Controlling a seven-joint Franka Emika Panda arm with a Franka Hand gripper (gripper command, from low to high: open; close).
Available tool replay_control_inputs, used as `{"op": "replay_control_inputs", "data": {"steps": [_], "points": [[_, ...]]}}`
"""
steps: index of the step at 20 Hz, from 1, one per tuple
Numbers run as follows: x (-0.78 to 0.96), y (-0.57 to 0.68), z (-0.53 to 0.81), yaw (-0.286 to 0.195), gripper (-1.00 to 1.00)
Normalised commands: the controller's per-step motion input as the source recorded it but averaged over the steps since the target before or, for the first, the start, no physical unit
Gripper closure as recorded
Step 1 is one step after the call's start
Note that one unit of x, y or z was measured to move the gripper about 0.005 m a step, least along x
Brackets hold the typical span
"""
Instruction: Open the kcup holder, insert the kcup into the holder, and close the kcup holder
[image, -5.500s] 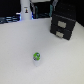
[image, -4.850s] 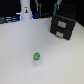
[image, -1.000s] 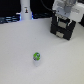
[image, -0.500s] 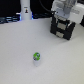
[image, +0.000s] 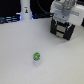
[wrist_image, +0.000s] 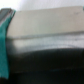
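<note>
the small round kcup (image: 36, 57), green-lidded, sits alone on the smooth white table (image: 20, 45), well apart from the boxy black kcup holder (image: 66, 31). the pale gripper (image: 66, 11) hangs at the holder's top; its finger opening cannot be made out

A lab: robot arm (image: 67, 7) over bare white table (image: 20, 55).

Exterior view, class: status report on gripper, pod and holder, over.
Gripper at the black boxy kcup holder, jaw state unreadable. Small white kcup with green lid alone on the white table, unheld. Nothing seen between them.
</note>
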Motion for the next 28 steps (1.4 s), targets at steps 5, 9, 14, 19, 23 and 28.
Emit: {"op": "replay_control_inputs", "data": {"steps": [5, 9, 14, 19, 23, 28], "points": [[0.95, -0.24, 0.19, -0.079, 1.00], [0.95, -0.26, 0.21, -0.077, 1.00], [0.95, -0.27, 0.22, -0.077, 1.00], [0.94, -0.29, 0.22, -0.074, 1.00], [0.94, -0.31, 0.20, -0.065, 1.00], [0.91, -0.34, 0.19, -0.067, 1.00]]}}
